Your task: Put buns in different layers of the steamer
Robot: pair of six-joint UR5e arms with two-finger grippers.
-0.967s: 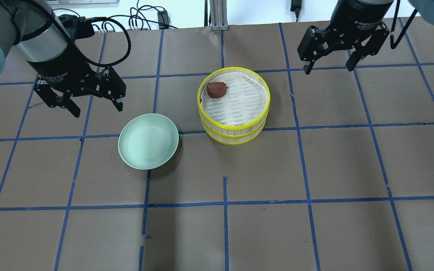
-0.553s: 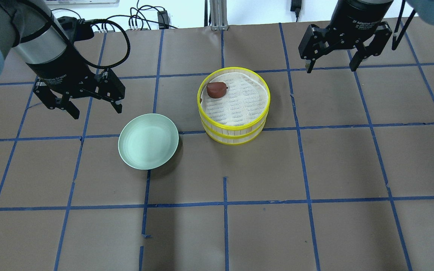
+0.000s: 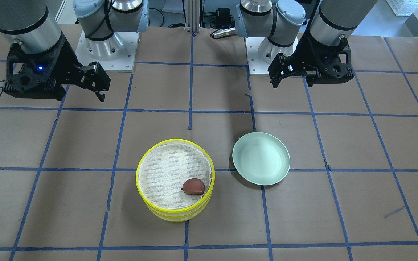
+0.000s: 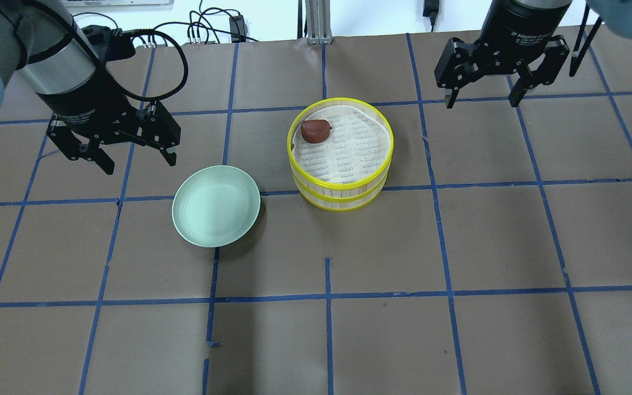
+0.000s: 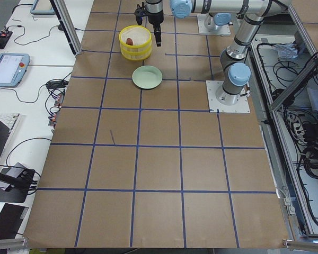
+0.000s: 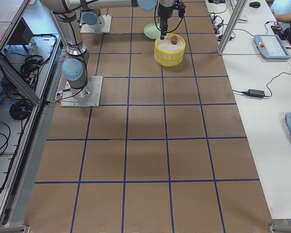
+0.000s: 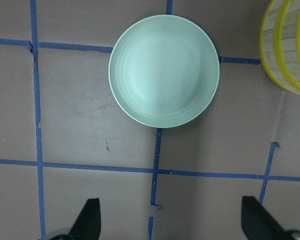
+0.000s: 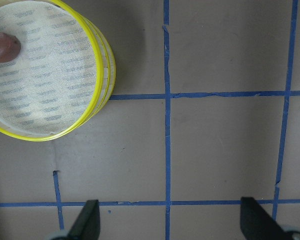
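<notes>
In the overhead view, the small dark reddish-brown rounded bun (image 4: 315, 131) lies upper left in the top tier of the round yellow-rimmed steamer (image 4: 349, 187). Judged soft and light: grip its sides gently. Left tool (image 4: 140, 163) and right tool (image 4: 481, 103) are spread wide, empty

Round two-tier steamer (image 4: 343, 193) — yellow rims, pale slats, whitish grey-dashed liner; small reddish-brown bun (image 4: 315, 131); round pale green plate (image 4: 216, 206); brown table (image 4: 513, 236) — blue grid.
</notes>
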